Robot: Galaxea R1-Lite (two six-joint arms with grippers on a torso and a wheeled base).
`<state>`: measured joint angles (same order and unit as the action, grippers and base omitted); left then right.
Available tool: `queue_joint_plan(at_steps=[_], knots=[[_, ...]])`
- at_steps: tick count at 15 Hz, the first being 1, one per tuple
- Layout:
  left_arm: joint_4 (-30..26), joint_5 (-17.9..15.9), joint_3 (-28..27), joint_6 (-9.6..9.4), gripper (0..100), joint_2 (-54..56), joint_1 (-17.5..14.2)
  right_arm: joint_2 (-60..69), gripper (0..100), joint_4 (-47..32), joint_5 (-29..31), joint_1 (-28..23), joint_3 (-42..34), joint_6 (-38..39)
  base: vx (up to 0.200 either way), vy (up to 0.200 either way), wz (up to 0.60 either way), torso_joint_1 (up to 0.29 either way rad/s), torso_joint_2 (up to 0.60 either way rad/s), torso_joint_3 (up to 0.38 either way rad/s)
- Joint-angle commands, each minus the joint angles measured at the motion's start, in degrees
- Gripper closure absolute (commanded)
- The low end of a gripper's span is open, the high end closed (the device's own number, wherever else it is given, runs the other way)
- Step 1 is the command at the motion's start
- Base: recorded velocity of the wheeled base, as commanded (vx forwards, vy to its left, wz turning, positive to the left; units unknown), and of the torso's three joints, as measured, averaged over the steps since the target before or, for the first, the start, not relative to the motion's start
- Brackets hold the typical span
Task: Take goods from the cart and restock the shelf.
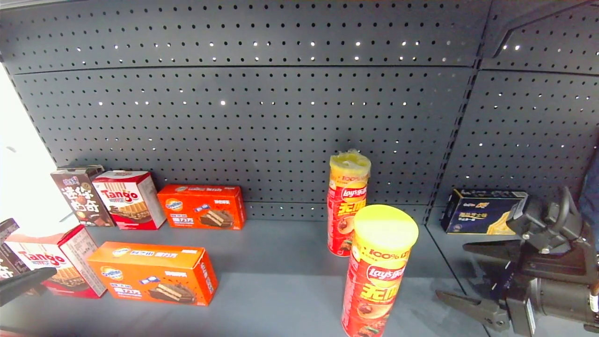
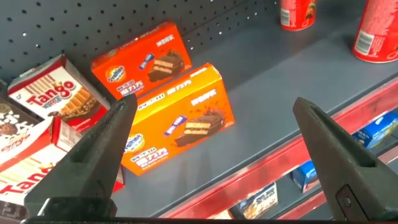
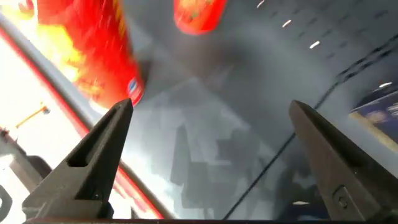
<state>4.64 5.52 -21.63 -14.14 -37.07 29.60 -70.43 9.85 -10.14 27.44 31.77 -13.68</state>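
Two red chip cans with yellow lids stand upright on the grey shelf (image 1: pixel 281 262): a front can (image 1: pixel 379 271) and a back can (image 1: pixel 348 203) near the pegboard. My right gripper (image 1: pixel 456 271) hovers open just right of the front can, nothing between its fingers. The right wrist view has this gripper (image 3: pixel 211 107) over bare shelf, with the front can (image 3: pixel 93 50) off to one side and the back can (image 3: pixel 199 15) farther away. My left gripper (image 2: pixel 214 102) is open and empty above an orange biscuit box (image 2: pixel 180 118); one of its fingers (image 1: pixel 23 283) shows at the shelf's front left.
Two orange boxes (image 1: pixel 152 274) (image 1: pixel 202 207), two red-and-white wafer boxes (image 1: pixel 128 199) (image 1: pixel 56 267) and two brown boxes (image 1: pixel 82 194) fill the shelf's left. A dark blue box (image 1: pixel 482 211) lies in the bay to the right. A red shelf edge (image 2: pixel 280 165) runs along the front.
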Motion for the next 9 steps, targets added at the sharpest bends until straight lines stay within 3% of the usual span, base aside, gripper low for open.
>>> queue_joint_plan(at_steps=[1,9], knots=[[0.01,0.01,-0.26,-0.01,0,-0.28,-0.24,-0.68,0,0.08,-0.05,0.86,-1.36,0.05,0.0,0.0,0.0,0.0,0.0,0.0],[-0.07,0.1,-1.66,-0.01,0,-0.72,-0.86,-2.26,0,0.26,4.08,2.44,-0.83,0.32,0.0,0.0,0.0,0.0,0.0,0.0]])
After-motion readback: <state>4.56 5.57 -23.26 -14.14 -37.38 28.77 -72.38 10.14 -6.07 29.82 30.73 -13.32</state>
